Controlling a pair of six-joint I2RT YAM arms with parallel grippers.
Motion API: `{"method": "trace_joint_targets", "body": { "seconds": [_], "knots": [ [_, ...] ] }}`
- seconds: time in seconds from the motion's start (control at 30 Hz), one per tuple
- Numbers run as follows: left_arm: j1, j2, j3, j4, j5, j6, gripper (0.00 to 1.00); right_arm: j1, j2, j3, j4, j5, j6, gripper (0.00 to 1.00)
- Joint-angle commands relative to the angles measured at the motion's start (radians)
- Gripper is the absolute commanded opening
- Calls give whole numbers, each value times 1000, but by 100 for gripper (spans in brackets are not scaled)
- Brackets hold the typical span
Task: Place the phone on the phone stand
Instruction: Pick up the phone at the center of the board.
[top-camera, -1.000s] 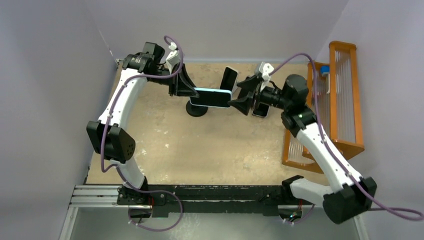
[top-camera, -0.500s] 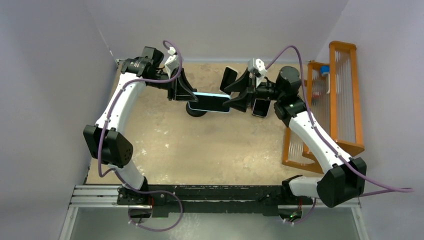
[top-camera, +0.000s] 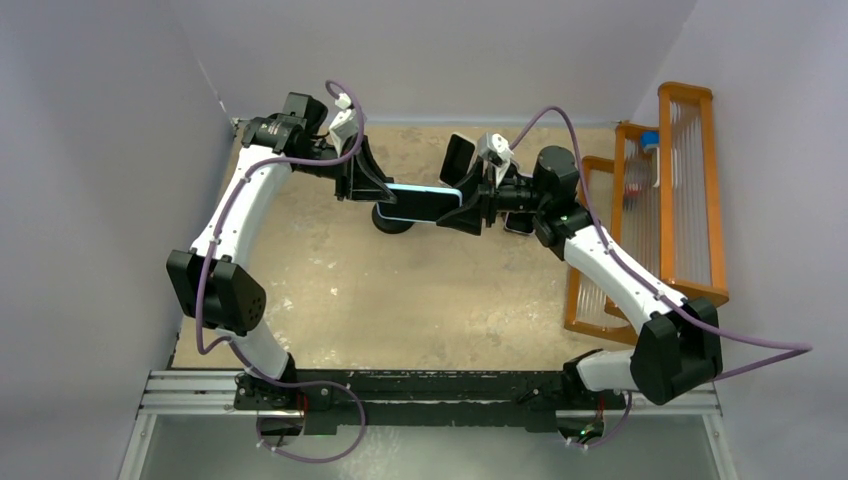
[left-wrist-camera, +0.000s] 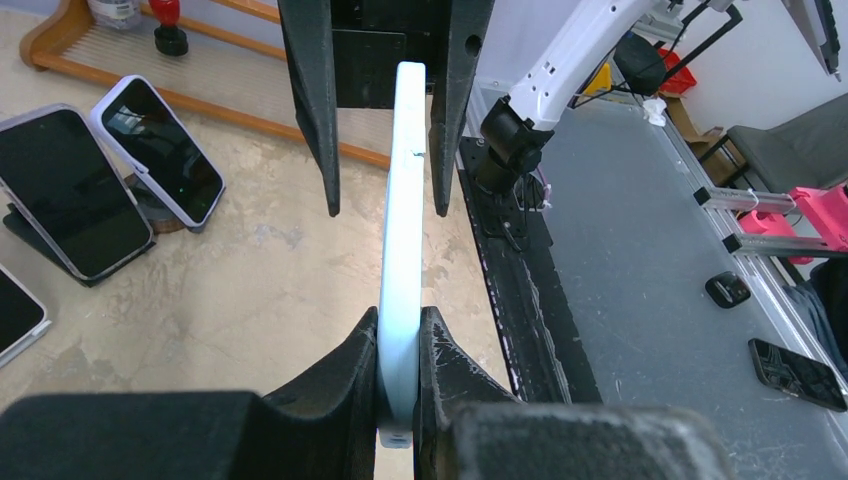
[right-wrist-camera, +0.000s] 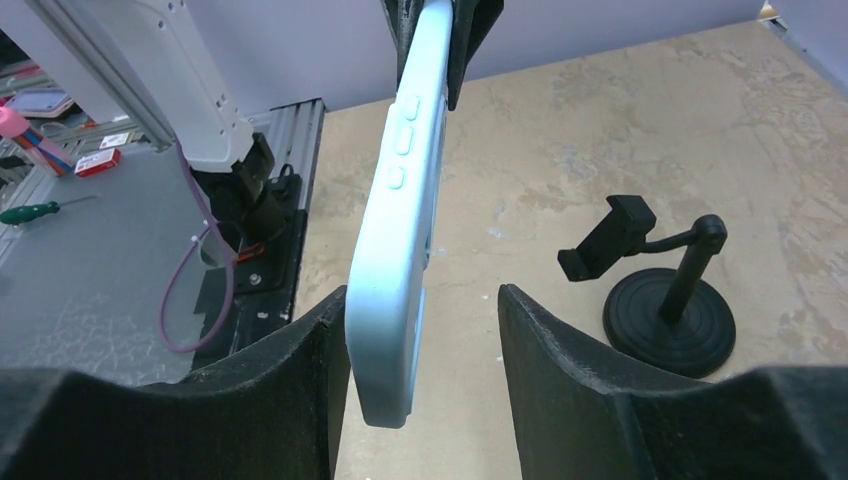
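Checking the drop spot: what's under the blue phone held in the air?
The black phone stand: its round base shows from above, but the blue phone covers its clamp there.

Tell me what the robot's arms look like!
The left arm and right arm are white tubes with chunky black joints. A purple cable loops along each. The left gripper and right gripper each have two black wedge-shaped fingers.
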Motion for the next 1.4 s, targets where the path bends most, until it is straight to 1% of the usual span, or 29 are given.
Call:
{"method": "trace_joint_targets", "body": {
  "seconds": [0.0,0.3,0.33,0.37,0.4,0.43,0.53,0.57,0.6,0.63,0.67,0.73,0.8,0.83,0.87,0.9,0.93,1.0,1.03,1.07,1.1,1.13,1.23,1.27,1.33,1.37],
  "knots": [
    [9,-27,16,24,105,-2,0,5,-3,10,64,-10,16,54],
    [9,-25,7,34,97,-12,0,22,35,9,114,-20,45,54],
    [10,-25,4,36,97,-14,0,22,39,10,119,-10,49,53],
    [10,-27,1,40,94,-14,0,23,40,8,127,0,58,43],
    [12,-30,-5,48,91,-18,0,23,38,6,131,18,68,7],
    [15,-33,-13,61,91,-25,0,23,30,0,135,48,75,0],
    [25,-54,-45,112,82,-54,0,23,-17,-51,217,116,142,0],
    [26,-68,-62,165,68,-99,14,21,-29,-62,231,121,156,0],
    [27,-85,-86,220,42,-148,51,19,-39,-71,247,139,170,0],
    [28,-112,-122,274,9,-196,62,14,-50,-81,264,163,182,0],
    [29,-142,-165,373,-39,-268,69,6,-56,-92,287,177,201,0],
    [30,-223,-263,475,-155,-298,75,-28,-65,-113,336,181,234,0],
    [53,-309,-373,570,-276,-286,78,-67,-71,-141,404,172,275,0],
    [82,-358,-423,624,-330,-277,79,-84,-72,-153,436,161,293,0],
    [123,-383,-469,685,-339,-281,80,-99,-71,-164,469,147,310,0],
    [186,-394,-522,745,-289,-280,80,-109,-68,-175,494,130,324,0],
    [277,-391,-563,848,-231,-305,80,-116,-64,-181,525,121,339,0],
    [355,-344,-632,982,-171,-358,79,-119,-60,-190,554,107,350,0],
    [373,-306,-669,1100,-158,-407,78,-118,-58,-195,567,98,358,0],
    [381,-261,-695,1177,-166,-433,76,-120,-58,-198,581,90,363,0],
    [385,-220,-703,1198,-166,-424,73,-120,-58,-202,588,84,368,0],
    [386,-180,-715,1262,-168,-435,71,-120,-61,-204,592,79,368,0],
    [369,-109,-774,1493,-163,-525,71,-121,-65,-215,601,70,369,0],
    [353,-87,-777,1522,-181,-532,71,-121,-62,-219,612,69,374,0],
    [304,-17,-739,1482,-208,-482,70,-120,-52,-226,636,67,388,0],
    [263,33,-714,1464,-245,-452,69,-121,-42,-226,643,65,392,0]
  ]
}}
